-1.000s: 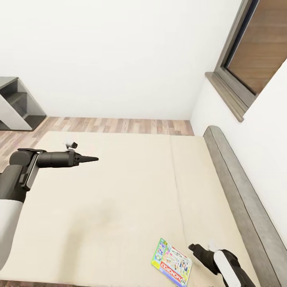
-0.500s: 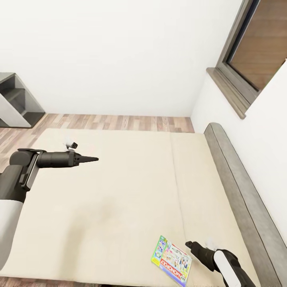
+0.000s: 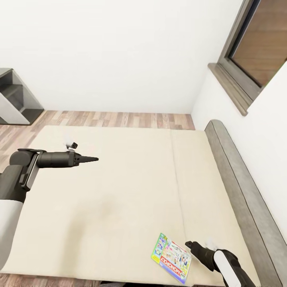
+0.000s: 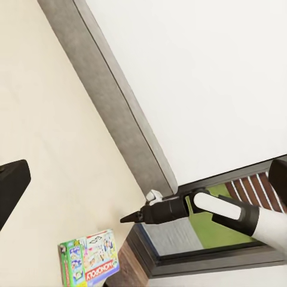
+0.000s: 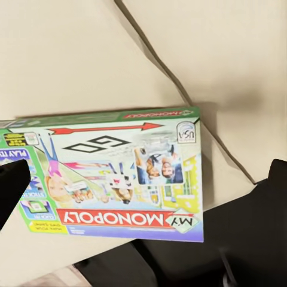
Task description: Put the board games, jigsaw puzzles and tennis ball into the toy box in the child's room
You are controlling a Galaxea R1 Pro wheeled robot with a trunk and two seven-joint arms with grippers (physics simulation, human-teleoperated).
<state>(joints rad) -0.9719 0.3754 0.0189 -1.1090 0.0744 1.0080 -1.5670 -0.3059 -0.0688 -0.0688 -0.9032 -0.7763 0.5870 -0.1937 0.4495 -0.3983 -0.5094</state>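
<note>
**Step in hand: grasp the board game on the bed**

- Locate the board game (image 3: 172, 258): flat on the bed (image 3: 131, 183), at the near edge, on the headboard side. In the right wrist view, red band and lettering of the board game (image 5: 113, 179) toward the mattress edge, one corner apparently past that edge over dark space.
- Check the right gripper (image 3: 188, 244): just beside the box's right side and above the mattress, not touching. Fingers (image 5: 12, 191) apart in the right wrist view, one at each side of the frame, nothing gripped between them.
- Bring the open fingers over the overhanging edge. A thin flat box gives little to pinch from above, so take it across its thickness at that edge.
- Close only once both fingers straddle the cardboard. Lift level, so as to avoid dragging the box off the bed.
- Keep the left gripper (image 3: 95, 159) clear: held out level over the middle of the mattress, well apart from the box. Fingers apart too, judging by the left wrist view, and empty.
- Beyond the mattress: grey headboard (image 3: 239, 187) along the right, wood-plank floor (image 3: 119, 118), dark side desk (image 3: 14, 99) at far left.

**Change against the earlier frames**

- Whole head view shifted — window frame (image 3: 231, 87) and side desk higher, near bed edge now in sight. Treat as camera motion.
- Box in the same spot on the mattress. Left arm pose unchanged; right fingers about as near the box as before.
</note>
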